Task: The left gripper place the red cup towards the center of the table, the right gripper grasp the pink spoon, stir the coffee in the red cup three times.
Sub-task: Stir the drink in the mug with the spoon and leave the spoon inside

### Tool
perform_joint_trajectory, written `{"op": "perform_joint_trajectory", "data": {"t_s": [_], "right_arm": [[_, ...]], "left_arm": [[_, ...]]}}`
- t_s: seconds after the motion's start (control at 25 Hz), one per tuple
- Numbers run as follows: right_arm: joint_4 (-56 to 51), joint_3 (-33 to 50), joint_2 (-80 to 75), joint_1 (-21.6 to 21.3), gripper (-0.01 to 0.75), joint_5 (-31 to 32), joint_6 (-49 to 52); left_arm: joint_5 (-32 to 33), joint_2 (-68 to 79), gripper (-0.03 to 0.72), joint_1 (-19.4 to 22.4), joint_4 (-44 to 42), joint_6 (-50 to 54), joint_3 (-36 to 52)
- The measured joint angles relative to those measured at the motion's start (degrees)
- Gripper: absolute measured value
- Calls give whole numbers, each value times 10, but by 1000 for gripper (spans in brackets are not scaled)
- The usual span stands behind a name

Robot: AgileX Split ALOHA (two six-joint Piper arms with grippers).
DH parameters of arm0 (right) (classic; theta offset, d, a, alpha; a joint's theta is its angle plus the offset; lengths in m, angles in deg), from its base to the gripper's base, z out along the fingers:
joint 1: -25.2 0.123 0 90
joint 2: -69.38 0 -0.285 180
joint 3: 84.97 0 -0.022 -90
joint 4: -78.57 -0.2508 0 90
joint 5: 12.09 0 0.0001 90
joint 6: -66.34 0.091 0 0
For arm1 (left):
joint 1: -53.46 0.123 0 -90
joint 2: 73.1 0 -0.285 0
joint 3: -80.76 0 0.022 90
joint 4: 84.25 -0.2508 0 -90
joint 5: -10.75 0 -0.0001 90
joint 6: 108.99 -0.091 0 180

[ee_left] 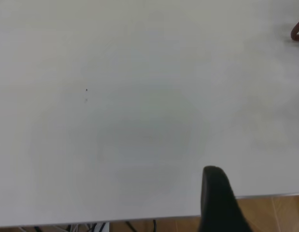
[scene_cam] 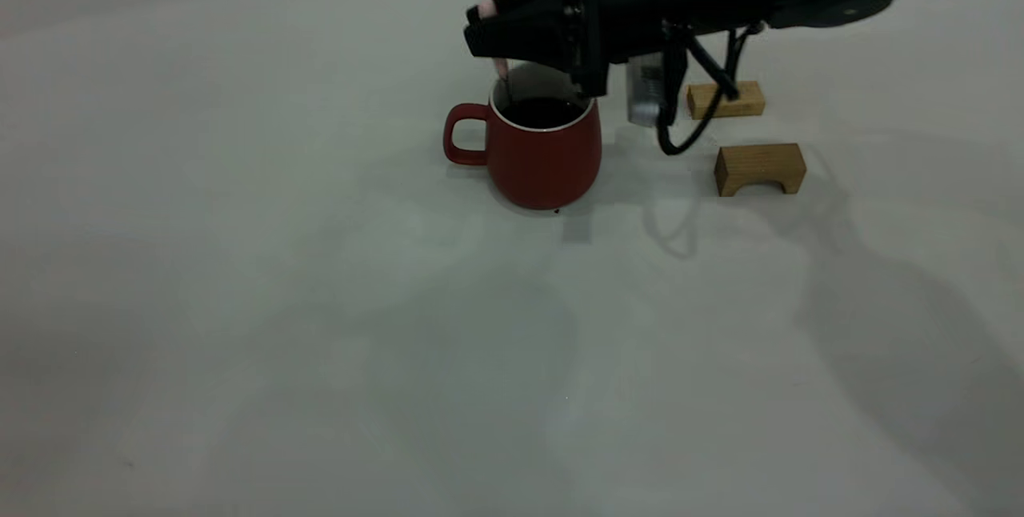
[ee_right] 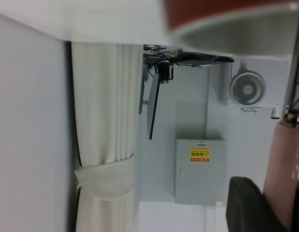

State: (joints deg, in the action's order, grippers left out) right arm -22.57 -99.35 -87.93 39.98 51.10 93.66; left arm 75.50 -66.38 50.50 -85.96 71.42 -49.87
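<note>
Red cup (scene_cam: 544, 161) sits on the worktop (scene_cam: 240, 301) toward the far edge, roughly mid-width, handle pointing to the exterior view's left — placement step looks done. Coffee (scene_cam: 542, 111) is dark and flat inside the white rim.

Right gripper (scene_cam: 490, 33) hangs just over the cup's far-left rim, jaws clamped on the pink spoon (scene_cam: 501, 69): the pink handle pokes out above the jaw tips, and the metal neck drops into the cup. Right wrist view shows the same — pink handle pinched between dark jaws, neck running to the cup. Spoon bowl is hidden below the rim; whether it is in the liquid cannot be told.

Left gripper (ee_left: 219, 203) is parked off toward the worktop's edge, well clear of the cup, only one dark jaw in its wrist view; it is open.

Two wooden blocks (scene_cam: 758, 168) lie to the right of the cup, not involved.

Step in hand, as judged: stirring. Next move calls for small circles inside the rim, spoon kept near vertical, no side load on the cup wall — the cup is unheld and could slide or slop.
</note>
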Motion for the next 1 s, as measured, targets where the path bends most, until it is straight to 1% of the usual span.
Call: {"op": "perform_joint_trajectory", "data": {"t_s": [0.12,0.2,0.28,0.36,0.48,0.64,0.72,0.84,1.0], "right_arm": [[4,7,0,-19,133,-3,0],[1,31,10,-35,133,-1,0],[1,63,25,-41,133,-7,0],[0,77,30,-36,133,-6,0],[0,72,29,-14,133,-4,3],[1,18,9,-1,133,4,5],[1,-6,1,-5,133,-2,5],[0,-8,0,-20,133,-15,5],[-5,49,21,-40,133,-21,5]], "left_arm": [[0,0,482,0,0,0,0],[0,0,482,0,0,0,0],[0,0,482,0,0,0,0],[0,0,482,0,0,0,0],[0,0,482,0,0,0,0],[0,0,482,0,0,0,0],[0,0,482,0,0,0,0],[0,0,482,0,0,0,0],[0,0,482,0,0,0,0]]}}
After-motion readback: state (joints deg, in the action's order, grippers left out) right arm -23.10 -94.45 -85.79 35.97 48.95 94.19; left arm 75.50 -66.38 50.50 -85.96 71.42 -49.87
